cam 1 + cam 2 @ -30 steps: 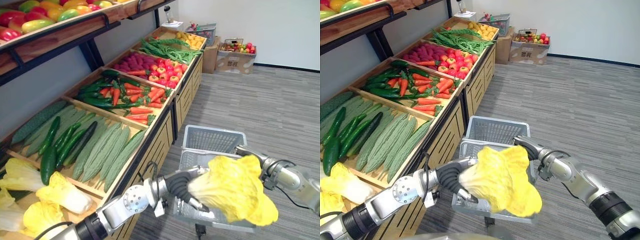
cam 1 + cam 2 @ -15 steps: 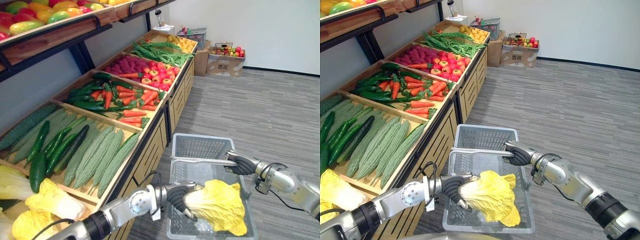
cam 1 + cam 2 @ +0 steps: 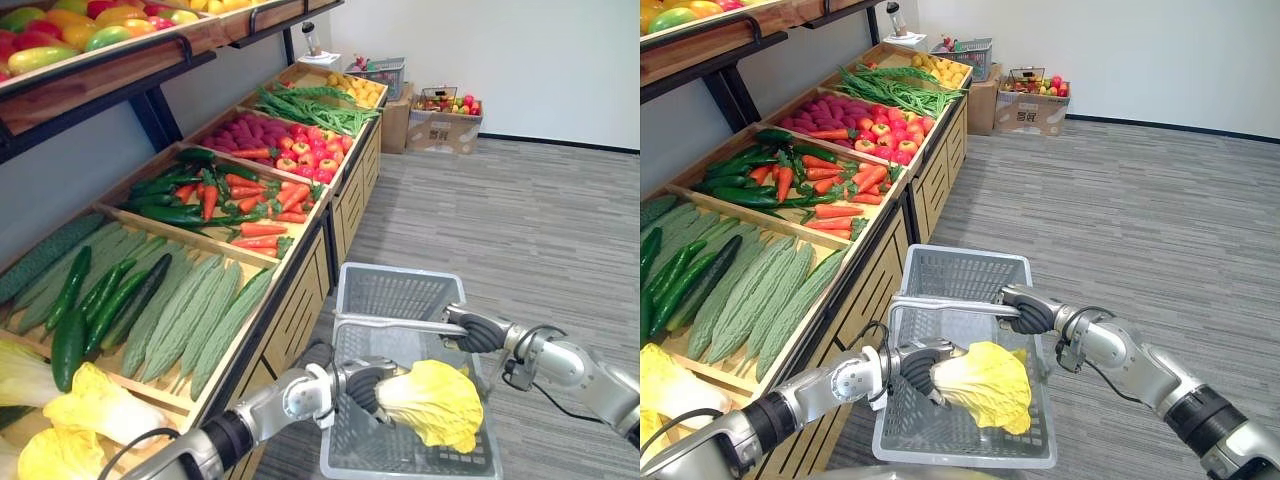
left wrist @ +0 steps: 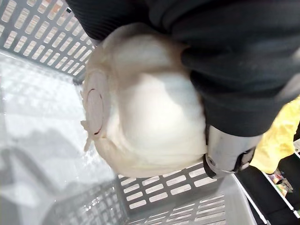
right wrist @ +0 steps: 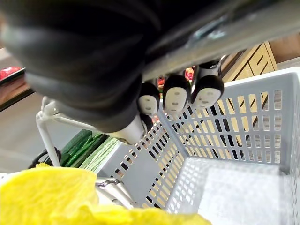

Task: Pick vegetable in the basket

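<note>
L hand [image 3: 362, 388] curled tight round white base of yellow cabbage [image 3: 432, 402]. Leaves point away from it, low in near half of grey basket [image 3: 400, 278]; can't tell if it touches the floor. R hand [image 3: 472, 330] wrapped round basket's handle [image 3: 390, 322] just behind. Further left: stand [image 3: 298, 312] w/ gourds [image 3: 200, 310], carrots [image 3: 262, 215].

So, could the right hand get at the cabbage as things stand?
Probably not: the right hand is curled round the basket handle, carrying the basket, so it is not free. The cabbage is close by, gripped in the left hand over the basket.
</note>
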You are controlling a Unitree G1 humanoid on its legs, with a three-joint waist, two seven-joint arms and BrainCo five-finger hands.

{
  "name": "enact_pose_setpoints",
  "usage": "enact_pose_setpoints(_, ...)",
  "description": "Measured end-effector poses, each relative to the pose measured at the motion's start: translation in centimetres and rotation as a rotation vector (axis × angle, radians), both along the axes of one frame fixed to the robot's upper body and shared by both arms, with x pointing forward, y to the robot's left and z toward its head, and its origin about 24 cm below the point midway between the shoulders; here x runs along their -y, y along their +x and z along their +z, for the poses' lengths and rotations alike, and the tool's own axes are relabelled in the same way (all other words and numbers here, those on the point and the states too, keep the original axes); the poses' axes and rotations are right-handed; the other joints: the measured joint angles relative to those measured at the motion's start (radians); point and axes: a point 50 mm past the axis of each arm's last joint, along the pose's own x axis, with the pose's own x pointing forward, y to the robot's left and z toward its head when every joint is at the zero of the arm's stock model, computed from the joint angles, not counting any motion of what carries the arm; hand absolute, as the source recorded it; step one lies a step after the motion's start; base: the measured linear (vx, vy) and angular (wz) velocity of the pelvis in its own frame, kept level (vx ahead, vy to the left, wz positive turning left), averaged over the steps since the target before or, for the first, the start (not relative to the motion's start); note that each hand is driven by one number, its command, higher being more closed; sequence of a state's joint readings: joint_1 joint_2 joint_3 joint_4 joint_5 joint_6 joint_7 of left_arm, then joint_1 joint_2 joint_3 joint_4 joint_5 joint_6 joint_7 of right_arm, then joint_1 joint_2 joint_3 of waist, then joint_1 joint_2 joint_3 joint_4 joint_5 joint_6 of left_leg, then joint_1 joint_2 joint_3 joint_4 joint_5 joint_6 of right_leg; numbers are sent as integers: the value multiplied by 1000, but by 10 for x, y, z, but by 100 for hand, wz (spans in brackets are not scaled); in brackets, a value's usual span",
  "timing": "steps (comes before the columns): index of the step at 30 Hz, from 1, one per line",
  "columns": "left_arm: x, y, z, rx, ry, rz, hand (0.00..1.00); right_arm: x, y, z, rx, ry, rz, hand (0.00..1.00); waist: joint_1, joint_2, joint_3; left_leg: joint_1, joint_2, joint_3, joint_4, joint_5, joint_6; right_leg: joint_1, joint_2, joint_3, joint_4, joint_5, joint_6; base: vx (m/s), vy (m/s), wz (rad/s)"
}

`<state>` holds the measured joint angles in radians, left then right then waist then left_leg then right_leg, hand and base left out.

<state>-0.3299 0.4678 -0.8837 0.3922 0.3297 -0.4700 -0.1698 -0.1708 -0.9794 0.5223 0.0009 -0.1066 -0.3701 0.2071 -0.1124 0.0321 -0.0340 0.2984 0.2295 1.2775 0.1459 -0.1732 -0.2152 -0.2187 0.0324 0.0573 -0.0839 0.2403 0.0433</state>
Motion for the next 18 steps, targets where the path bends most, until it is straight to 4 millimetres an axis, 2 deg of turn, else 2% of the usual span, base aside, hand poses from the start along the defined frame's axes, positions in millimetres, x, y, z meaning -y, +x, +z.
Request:
enact_pose_setpoints(1,0,1,-1,3,2,6,0,0,0,0,-2,0,3,100,-1,0,0,0,0,0,0,0,0,0,0,0,0,0,0,0,0,0)
enact_pose_setpoints(8,-1,8,-7,45,46,38,0,-2,0,-1,-22,-2,7,100,-10,-5,-3,-1,0,-1,-1,0,0,1,0,-1,-1,0,0,0,0,0)
enact_pose_setpoints(18,0,19,-5,49,42,84,0,-2,-1,-3,-41,-2,0,100,-18,-5,-3,-2,4,-6,0,0,0,3,-1,-8,-1,-1,-2,0,0,1)
